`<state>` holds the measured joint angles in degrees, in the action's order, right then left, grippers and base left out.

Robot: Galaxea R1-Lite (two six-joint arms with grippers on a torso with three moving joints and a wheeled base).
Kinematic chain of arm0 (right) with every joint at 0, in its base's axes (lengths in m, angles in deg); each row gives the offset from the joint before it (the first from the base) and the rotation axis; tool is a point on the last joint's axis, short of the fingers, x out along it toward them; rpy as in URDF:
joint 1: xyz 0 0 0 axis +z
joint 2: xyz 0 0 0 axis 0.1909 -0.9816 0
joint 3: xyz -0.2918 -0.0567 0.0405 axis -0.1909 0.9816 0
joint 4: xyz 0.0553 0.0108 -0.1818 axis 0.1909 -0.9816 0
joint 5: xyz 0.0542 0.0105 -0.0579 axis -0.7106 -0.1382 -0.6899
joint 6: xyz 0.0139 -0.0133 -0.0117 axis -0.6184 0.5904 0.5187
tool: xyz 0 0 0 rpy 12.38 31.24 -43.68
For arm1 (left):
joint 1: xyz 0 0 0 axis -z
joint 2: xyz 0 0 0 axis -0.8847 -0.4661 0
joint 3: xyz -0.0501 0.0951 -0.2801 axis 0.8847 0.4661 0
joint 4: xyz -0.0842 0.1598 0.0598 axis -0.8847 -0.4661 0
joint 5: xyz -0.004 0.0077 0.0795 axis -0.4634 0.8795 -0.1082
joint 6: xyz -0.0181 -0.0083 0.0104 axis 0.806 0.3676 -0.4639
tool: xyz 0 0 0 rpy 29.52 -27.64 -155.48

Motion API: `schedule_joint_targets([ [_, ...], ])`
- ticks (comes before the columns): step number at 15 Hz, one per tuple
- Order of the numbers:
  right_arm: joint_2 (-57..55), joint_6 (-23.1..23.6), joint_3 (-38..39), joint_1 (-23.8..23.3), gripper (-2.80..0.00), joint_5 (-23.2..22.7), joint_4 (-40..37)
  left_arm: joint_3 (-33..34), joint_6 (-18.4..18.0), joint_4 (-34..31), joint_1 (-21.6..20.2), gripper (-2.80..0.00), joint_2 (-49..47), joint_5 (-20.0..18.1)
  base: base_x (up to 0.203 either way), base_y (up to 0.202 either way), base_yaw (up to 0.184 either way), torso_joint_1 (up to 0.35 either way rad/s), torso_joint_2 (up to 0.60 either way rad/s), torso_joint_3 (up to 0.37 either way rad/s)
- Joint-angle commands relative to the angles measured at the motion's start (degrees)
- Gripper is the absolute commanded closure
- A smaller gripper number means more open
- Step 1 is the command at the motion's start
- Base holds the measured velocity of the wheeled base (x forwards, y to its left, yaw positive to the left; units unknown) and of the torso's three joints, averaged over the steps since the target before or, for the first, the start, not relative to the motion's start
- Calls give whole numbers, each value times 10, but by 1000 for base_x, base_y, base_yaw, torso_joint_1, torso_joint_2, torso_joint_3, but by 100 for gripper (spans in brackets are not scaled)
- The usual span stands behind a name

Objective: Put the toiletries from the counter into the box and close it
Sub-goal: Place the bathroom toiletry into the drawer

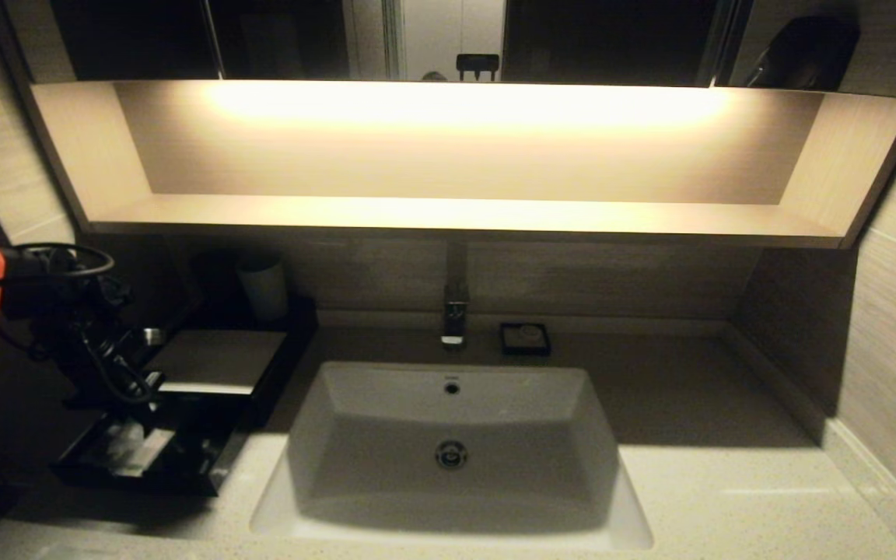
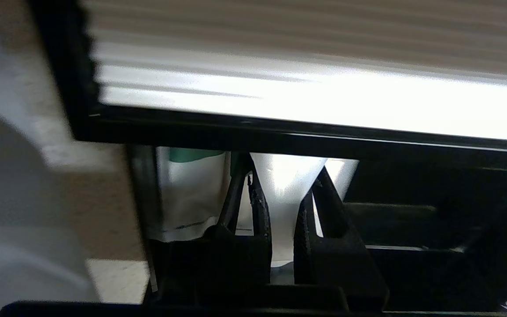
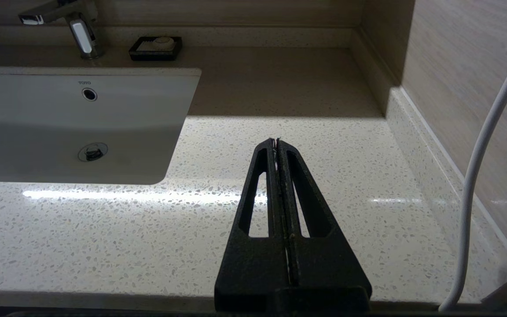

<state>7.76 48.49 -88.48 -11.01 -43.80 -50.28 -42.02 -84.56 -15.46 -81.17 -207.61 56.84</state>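
The left gripper (image 2: 282,207) is at the open drawer of the box (image 1: 218,359), which stands at the far left corner of the table (image 1: 728,482), left of the basin (image 1: 456,443). Its fingers are closed on a small white tube (image 2: 285,185), holding it by the flat lower part, with the wider end pointing under the beige top panel. Just beside it in the drawer lies a white sachet (image 2: 189,193) with a green mark. In the head view more pale wrapped things lie in the drawer (image 1: 133,451), but they are too dim to name.

I judge the tube to be very light and soft, with a smooth skin, so it can bend or slip if it is pinched hard. The flat crimped end is the stiffest place to hold it, and the middle would squash. The sachet is thin and flat and will be hard to lift again once it lies on the drawer floor.

The top panel hangs low over the drawer, so the fingers have little room, and the black front edge of the drawer is close. A pale cup (image 1: 264,288) stands behind the box, and a small black dish (image 1: 525,339) sits beside the tap (image 1: 454,311), both apart from the work. The right gripper (image 3: 277,145) is closed and empty, parked above the near right part of the table.
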Motion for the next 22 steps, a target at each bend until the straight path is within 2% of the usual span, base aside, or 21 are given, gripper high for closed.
schedule_joint_targets([
  [1, 0, 0, 0, 0, 0, 0, 0, 0, -2, 2, 0, 0, -2, 6, 0, 0, 0, 0, 0, 0],
  [10, 0, 0, 0, 0, 0, 0, 0, 0, -15, 3, 0, 0, 3, 5, 0, 0, 0, 0, 0, 0],
  [11, 0, 0, 0, 0, 0, 0, 0, 0, -16, 4, 1, -280, 5, 5, 0, 0, 0, 0, 0, 0],
  [22, 0, 0, 0, 0, 0, 0, 0, 0, -14, -5, 1, -280, 27, -4, 0, 0, 0, 0, 0, 0],
])
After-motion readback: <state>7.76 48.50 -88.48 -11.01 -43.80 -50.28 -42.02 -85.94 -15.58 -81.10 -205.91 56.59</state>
